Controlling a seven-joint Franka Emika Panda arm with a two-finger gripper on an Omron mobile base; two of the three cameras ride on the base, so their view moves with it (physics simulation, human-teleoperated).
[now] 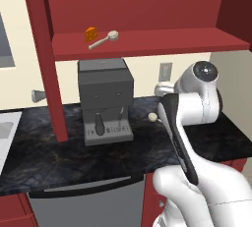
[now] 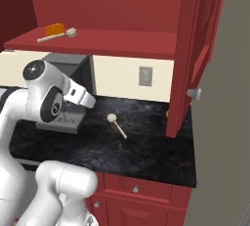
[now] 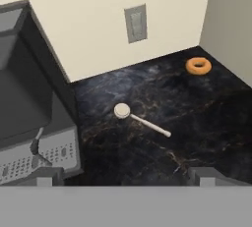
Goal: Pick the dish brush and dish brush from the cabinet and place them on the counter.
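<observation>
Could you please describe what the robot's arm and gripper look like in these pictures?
The arm is made of glossy white rounded segments with dark grey joints, a round grey cap at one joint and a black strip along one link. No cables show. The gripper has two small dark grey blocky fingertips.

No readable text, label, brand or number shows on anything here.

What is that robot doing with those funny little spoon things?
They are dish brushes, and the robot is moving them out of the red cabinet onto the black counter. One dish brush already lies on the counter, beside the coffee machine. The other dish brush is on the cabinet shelf, next to a small orange block. The gripper hangs open and empty above the counter.
</observation>
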